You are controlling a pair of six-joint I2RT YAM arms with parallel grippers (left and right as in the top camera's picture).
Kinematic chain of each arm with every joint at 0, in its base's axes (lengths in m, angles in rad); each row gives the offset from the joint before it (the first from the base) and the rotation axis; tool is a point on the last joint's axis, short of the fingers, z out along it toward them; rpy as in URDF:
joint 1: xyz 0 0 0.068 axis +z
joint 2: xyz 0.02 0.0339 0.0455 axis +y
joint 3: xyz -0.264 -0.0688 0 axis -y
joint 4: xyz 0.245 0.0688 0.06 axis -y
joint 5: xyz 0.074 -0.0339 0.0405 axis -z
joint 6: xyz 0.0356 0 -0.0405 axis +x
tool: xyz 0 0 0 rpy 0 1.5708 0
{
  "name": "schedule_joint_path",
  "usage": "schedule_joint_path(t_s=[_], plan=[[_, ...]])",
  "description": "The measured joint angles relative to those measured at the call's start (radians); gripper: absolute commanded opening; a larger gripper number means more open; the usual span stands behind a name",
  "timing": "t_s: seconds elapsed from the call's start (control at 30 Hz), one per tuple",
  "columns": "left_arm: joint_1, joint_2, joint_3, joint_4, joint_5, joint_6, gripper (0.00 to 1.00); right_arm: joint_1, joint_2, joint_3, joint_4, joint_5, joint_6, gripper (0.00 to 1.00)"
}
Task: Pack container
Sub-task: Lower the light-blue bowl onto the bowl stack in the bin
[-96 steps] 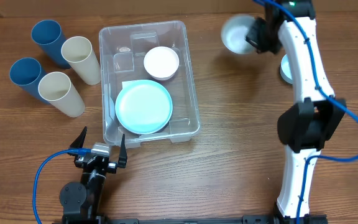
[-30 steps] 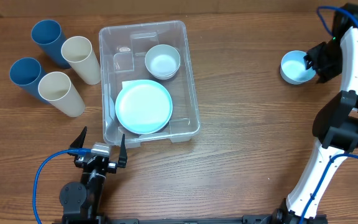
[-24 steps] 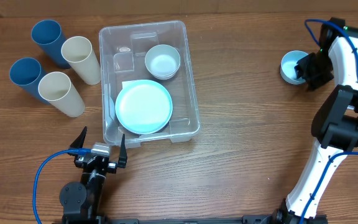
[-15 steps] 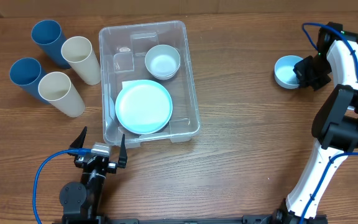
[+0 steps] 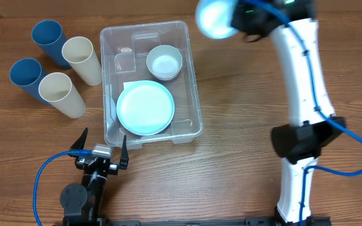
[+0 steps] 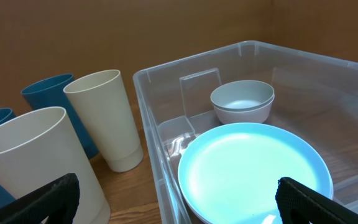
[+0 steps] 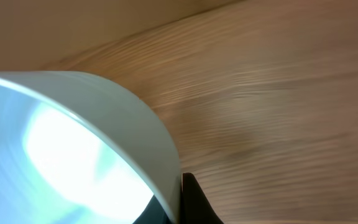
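Right gripper: your right gripper (image 5: 232, 19) is clamped on the rim of the blue bowl (image 5: 213, 17). The bowl looks lifted off the table (image 5: 244, 125), at the far edge, just right of the container. A rim grip leaves the bowl's base free for setting down.
Container: the container (image 5: 192, 88) sits left of centre, open side up, so you can load it from above.
Inside: a plate (image 5: 145, 108) lies flat at the near end, and two nested white bowls stand upright at the far end.
Left gripper: your left gripper (image 5: 104, 141) is spread wide with nothing in it. It sits at the near edge in front of the container, clear of the right arm's path.
Cups: four cups (image 5: 61, 94) stand upright left of the container, not yet packed.
Next: nesting the blue bowl in the white ones would probably save room for the cups.
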Motion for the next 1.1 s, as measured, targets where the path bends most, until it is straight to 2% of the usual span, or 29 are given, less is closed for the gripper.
schedule_joint_path(t_s=[0.13,0.23,0.37,0.53,0.63,0.67,1.0,1.1], plan=[[0.0,0.0,0.0,0.0,0.0,0.0,1.0,0.182,0.006,-0.11,0.114,0.068,-0.023,0.04],[0.0,0.0,0.0,0.0,0.0,0.0,1.0,0.208,-0.001,-0.241,0.272,0.098,-0.028,0.04],[0.0,0.0,0.0,0.0,0.0,0.0,1.0,0.242,0.008,-0.415,0.394,0.108,-0.032,0.04],[0.0,0.0,0.0,0.0,0.0,0.0,1.0,0.255,0.01,-0.496,0.48,0.109,-0.048,0.06],[0.0,0.0,0.0,0.0,0.0,0.0,1.0,0.259,0.01,-0.52,0.51,0.109,-0.055,0.52],[0.0,0.0,0.0,0.0,0.0,0.0,1.0,0.26,0.01,-0.521,0.514,0.108,-0.053,0.56],[0.0,0.0,0.0,0.0,0.0,0.0,1.0,0.27,0.011,-0.521,0.525,0.101,-0.093,0.57],[0.0,0.0,0.0,0.0,0.0,0.0,1.0,0.275,0.011,-0.505,0.466,0.071,-0.103,0.58]])
